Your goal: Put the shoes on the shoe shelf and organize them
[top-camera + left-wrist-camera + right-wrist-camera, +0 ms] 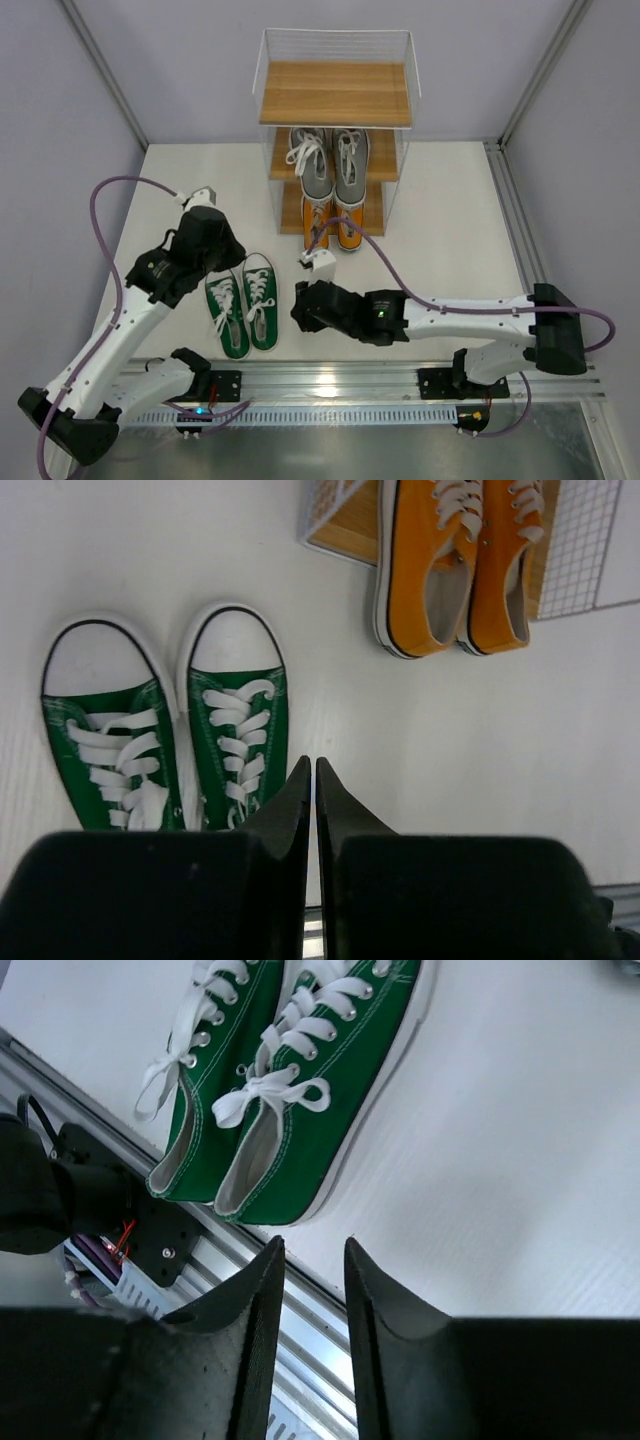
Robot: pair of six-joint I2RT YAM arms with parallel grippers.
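Here our left gripper [312, 780] hangs pinched shut above the green sneakers [243, 305], which sit on the table [450, 220] near and left of the shoe shelf [335, 92]. Our right gripper [312, 1250], jaws slightly parted and empty, could nudge their heels askew, we judge.

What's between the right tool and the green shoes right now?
Only bare white table, seen in the right wrist view: nothing sits between the right tool and the heels of the green shoes.

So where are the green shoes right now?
In the top view the green shoes lie side by side on the table, left of centre, heels near the front rail, toes toward the shelf.
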